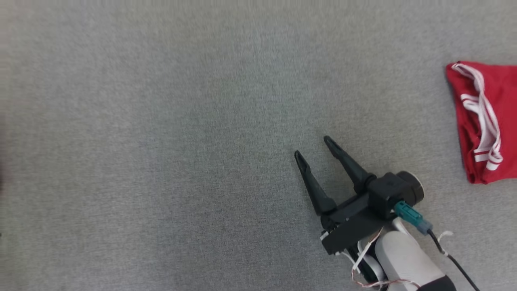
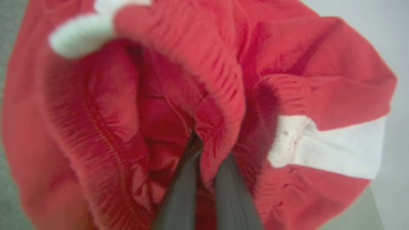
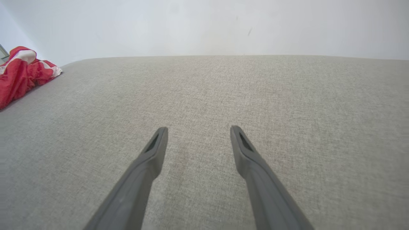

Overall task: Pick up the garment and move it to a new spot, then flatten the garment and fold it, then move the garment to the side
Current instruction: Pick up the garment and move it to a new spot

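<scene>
One red garment [image 2: 143,95] with white stripes crowds your left wrist view. A gathered, ribbed fold of it is pinched between the two nearly closed fingers [image 2: 182,191] of your left gripper [image 2: 209,150]. On the head view, striped red cloth [image 1: 501,101] lies crumpled at the right edge of the grey fabric-covered table [image 1: 161,141], cut off by the frame; it is not the same piece. Your right gripper [image 1: 312,147] hovers over bare table, well apart from that cloth, its fingers spread wide and holding nothing.
</scene>
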Available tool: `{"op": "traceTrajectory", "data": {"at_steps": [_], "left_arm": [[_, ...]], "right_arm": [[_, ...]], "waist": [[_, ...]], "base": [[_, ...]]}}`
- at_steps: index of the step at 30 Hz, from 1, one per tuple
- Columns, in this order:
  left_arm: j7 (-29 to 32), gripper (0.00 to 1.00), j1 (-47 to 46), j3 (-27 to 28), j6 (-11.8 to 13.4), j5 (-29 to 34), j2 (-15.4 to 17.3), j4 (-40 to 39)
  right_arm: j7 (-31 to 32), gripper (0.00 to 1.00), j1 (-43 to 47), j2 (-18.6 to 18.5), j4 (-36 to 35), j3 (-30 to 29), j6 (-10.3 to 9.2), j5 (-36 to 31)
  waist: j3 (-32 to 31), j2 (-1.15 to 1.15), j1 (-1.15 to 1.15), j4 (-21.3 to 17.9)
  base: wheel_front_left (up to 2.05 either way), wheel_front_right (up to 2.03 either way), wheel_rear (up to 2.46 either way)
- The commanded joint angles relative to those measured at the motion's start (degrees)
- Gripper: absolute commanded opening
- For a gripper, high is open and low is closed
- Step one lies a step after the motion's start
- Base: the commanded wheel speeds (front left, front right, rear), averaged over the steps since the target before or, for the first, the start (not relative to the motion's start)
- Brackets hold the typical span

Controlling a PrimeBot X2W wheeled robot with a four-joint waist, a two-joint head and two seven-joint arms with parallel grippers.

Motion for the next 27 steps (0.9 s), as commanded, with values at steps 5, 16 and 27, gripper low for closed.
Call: {"op": "traceTrajectory", "data": {"at_steps": [5,16,27], "left_arm": [[0.95,0.00,1.49,-0.69,-2.92,-0.88,0.83,-4.36],[8.49,0.00,-1.18,-8.43,-4.27,-4.13,-4.79,-20.60],[10.69,0.00,7.03,-27.49,-5.95,3.33,-14.94,-33.34]], "right_arm": [[-0.69,1.00,3.34,0.64,2.16,0.95,-0.13,1.41],[-1.06,1.00,8.85,1.47,4.45,0.94,-0.13,3.44],[0.36,1.00,11.41,0.76,2.83,-1.20,-0.13,3.03]], "waist": [[-11.75,0.00,0.00,0.36],[-22.23,0.00,0.00,-2.94],[-24.63,0.00,0.00,-10.46]], "base": [[0.00,0.00,0.00],[0.00,0.00,0.00],[0.00,0.00,0.00]]}}
